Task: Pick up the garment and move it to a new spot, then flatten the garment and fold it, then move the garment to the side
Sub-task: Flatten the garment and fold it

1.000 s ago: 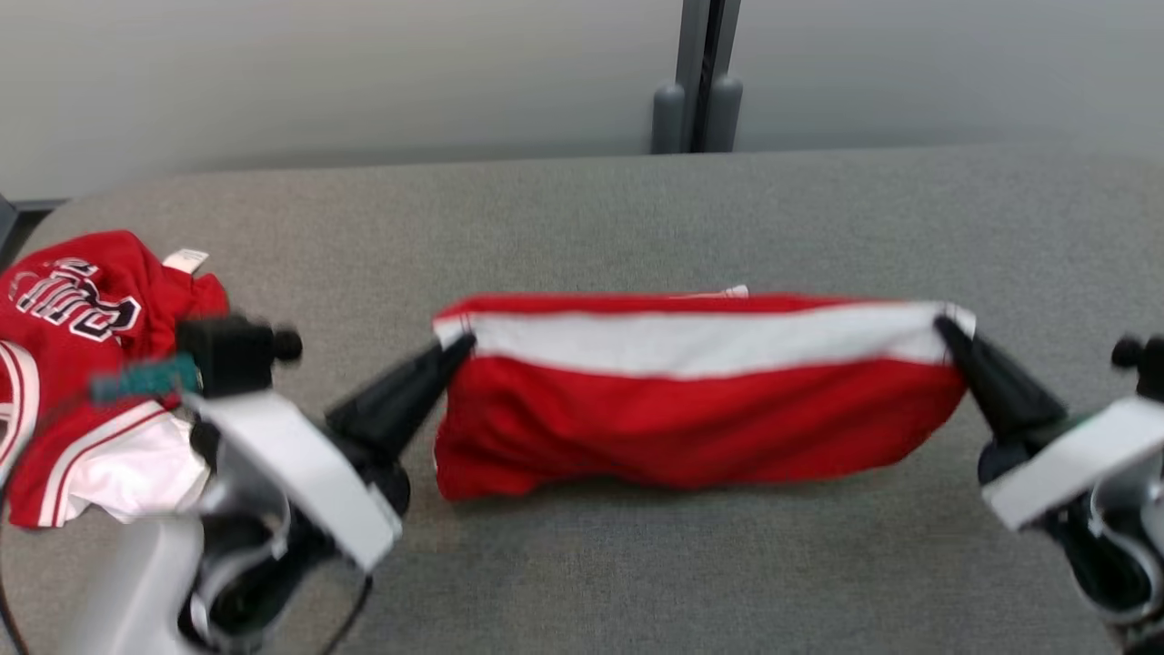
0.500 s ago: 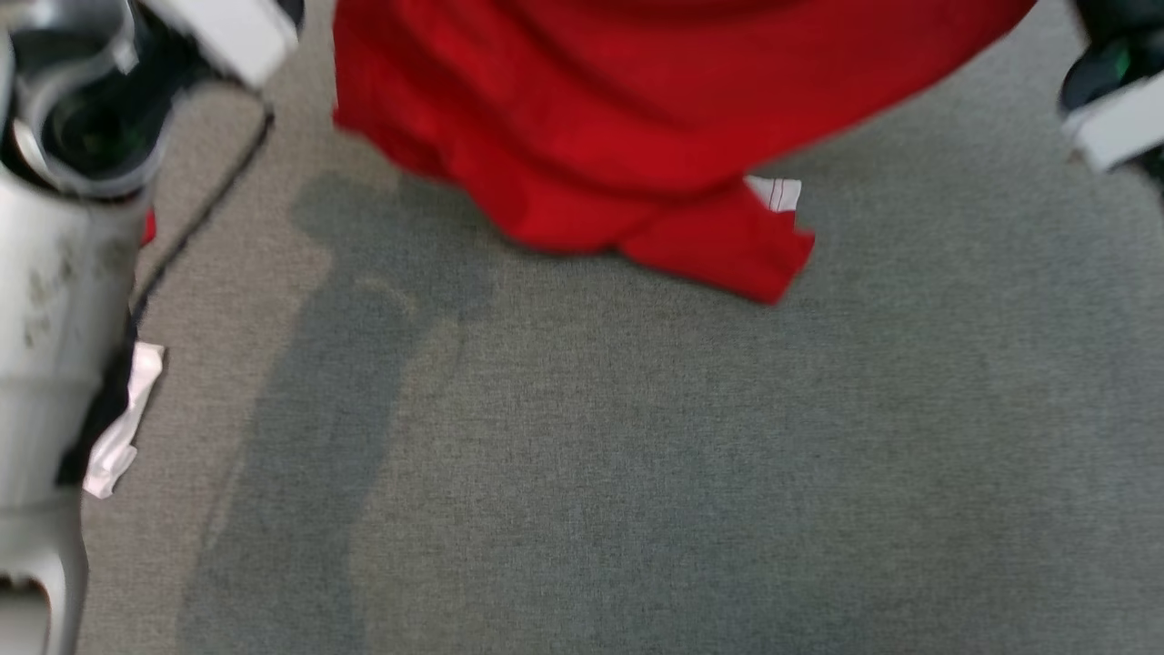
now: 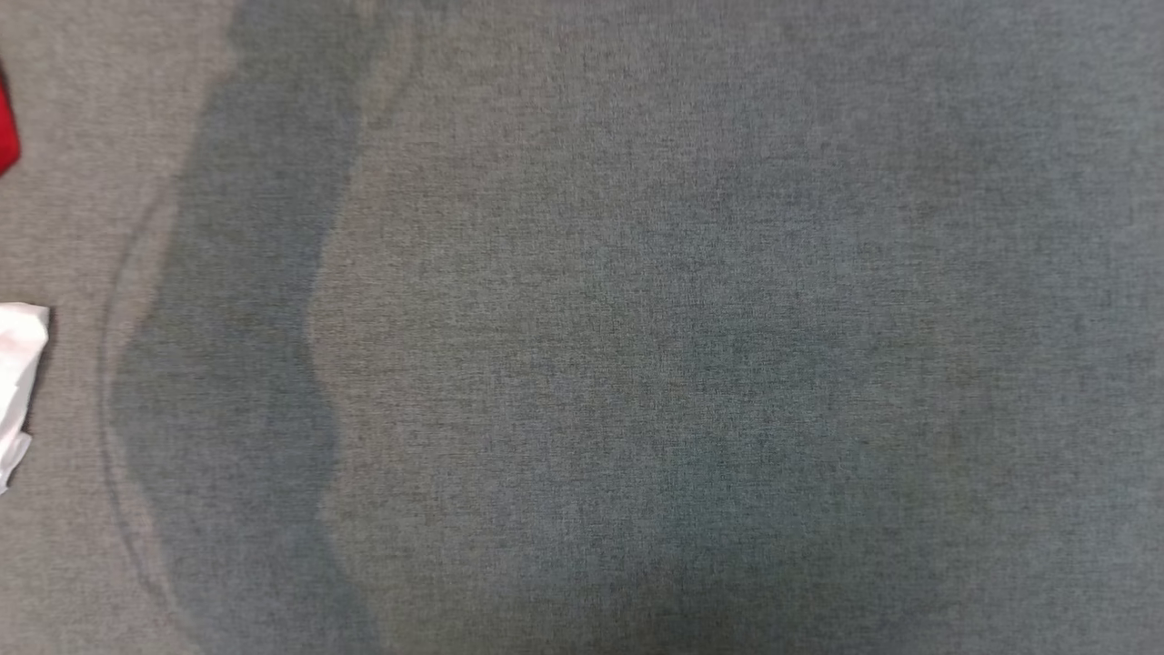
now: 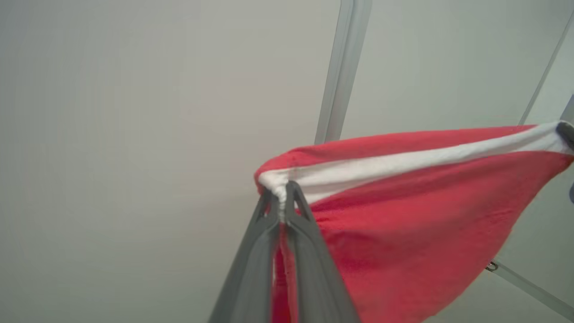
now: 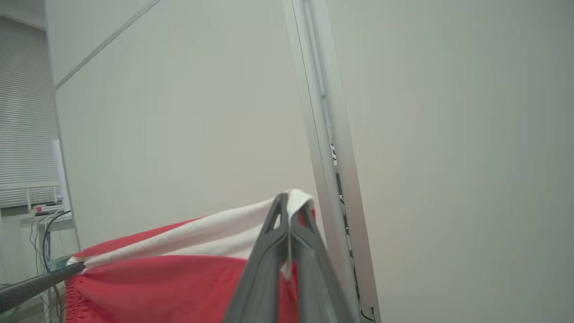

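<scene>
The garment (image 4: 403, 224) seems soft and light to us, so our left gripper (image 4: 281, 194) and right gripper (image 5: 291, 206) each clench one corner of its white band (image 4: 403, 159).

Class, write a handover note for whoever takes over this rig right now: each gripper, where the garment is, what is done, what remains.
Grippers: the left gripper is shut on one end of the white band of the garment; the right gripper is shut on the other end.
Garment: red, lifted, stretched between both grippers, hanging below them.
Grey table: other cloth at the head view's left edge.
Done: pickup.
Left: lay it at a new spot, flatten, fold, move aside.
</scene>
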